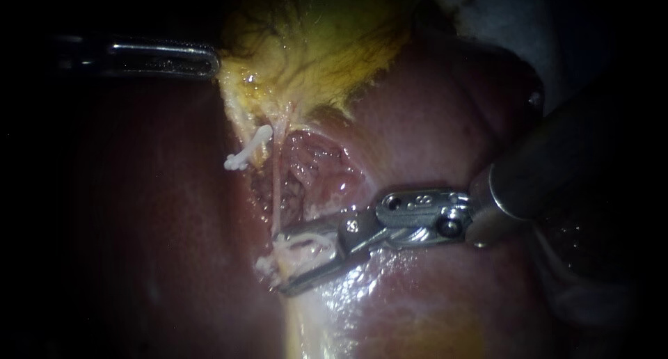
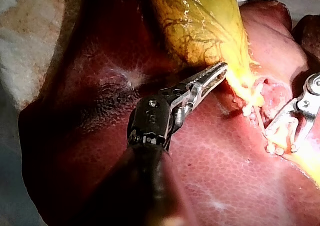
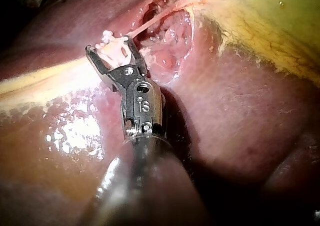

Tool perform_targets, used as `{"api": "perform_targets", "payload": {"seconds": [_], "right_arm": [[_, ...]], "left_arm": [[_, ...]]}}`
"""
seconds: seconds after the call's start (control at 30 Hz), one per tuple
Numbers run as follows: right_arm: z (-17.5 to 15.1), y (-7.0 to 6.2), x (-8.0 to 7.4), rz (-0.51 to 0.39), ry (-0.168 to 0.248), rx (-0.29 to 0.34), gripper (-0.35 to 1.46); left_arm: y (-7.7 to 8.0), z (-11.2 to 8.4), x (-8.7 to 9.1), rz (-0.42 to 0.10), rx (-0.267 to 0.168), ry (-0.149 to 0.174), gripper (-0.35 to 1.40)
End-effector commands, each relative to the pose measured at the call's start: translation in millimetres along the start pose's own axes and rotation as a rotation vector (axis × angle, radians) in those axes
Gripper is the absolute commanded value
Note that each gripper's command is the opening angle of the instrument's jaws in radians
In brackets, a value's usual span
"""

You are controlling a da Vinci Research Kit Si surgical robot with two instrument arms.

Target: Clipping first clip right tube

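My right instrument (image 1: 280, 261) comes in from the right, and a white clip (image 1: 299, 251) sits between its spread jaws. A thin pale tube (image 1: 277, 185) runs down from the gallbladder (image 1: 313, 39) into those jaws. In the right wrist view the tube (image 3: 145, 25) enters the clip (image 3: 115, 53) held by the right instrument (image 3: 110, 43). Another white clip (image 1: 247, 150) sits closed on a strand just left of this tube. My left instrument (image 1: 212, 61) holds the gallbladder's left edge with its jaws together, as the left wrist view (image 2: 220, 70) also shows.
Dark red liver (image 1: 139, 227) lies on all sides, with a raw dissected pocket (image 1: 320, 171) beside the tube. A pale yellow band of tissue (image 3: 45, 83) runs along the liver under the right jaws. White cloth (image 2: 30, 45) borders the liver.
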Motion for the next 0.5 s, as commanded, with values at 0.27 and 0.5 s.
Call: {"api": "perform_targets", "payload": {"seconds": [0.27,0.5], "right_arm": [[-0.4,-0.6,0.6,0.003,0.009,0.007,0.49],[-1.9,-2.3,3.0,0.017,0.016,0.019,0.50]], "left_arm": [[0.0,0.0,0.0,0.000,0.000,0.000,-0.35],[0.0,-0.1,0.0,0.000,0.000,0.000,-0.35]]}}
